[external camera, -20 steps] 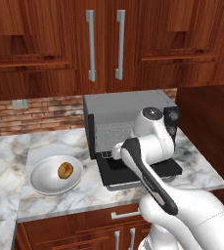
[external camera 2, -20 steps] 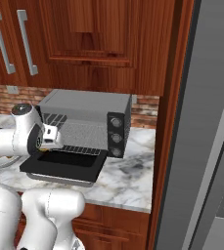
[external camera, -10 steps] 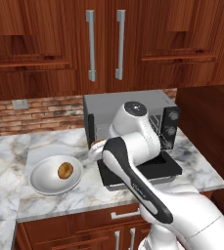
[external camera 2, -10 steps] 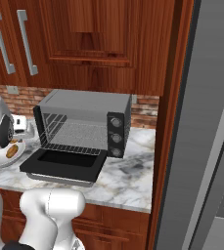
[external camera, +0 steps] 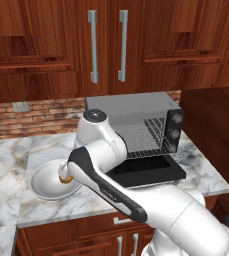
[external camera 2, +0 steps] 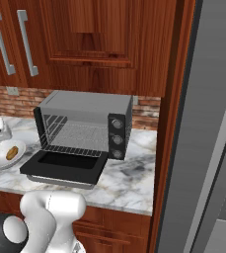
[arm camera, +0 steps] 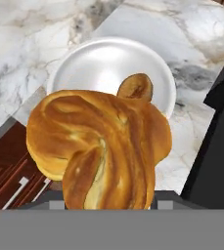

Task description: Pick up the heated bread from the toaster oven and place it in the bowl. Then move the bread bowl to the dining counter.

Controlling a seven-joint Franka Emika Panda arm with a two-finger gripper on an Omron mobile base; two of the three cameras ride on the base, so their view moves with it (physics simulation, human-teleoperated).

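Holding the heated bread (arm camera: 101, 146), the gripper (external camera: 65, 177) is seen part-way closed on it, the fingertips themselves hidden beneath the pastry. Relative to the bowl (arm camera: 79, 63): the bread is carried above its near rim, overlapping the rim on the side toward the cabinet front, with the bowl's centre lying farther along the gripper's line of sight. A brown bun (arm camera: 135, 87) already rests inside the bowl. The toaster oven (external camera 2: 85, 126) stands open, beside the bowl. Release is judged to require a small advance toward the bowl's centre.

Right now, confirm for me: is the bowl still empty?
No. In the hand view a small brown bun already lies in the bowl, beyond the held bread.
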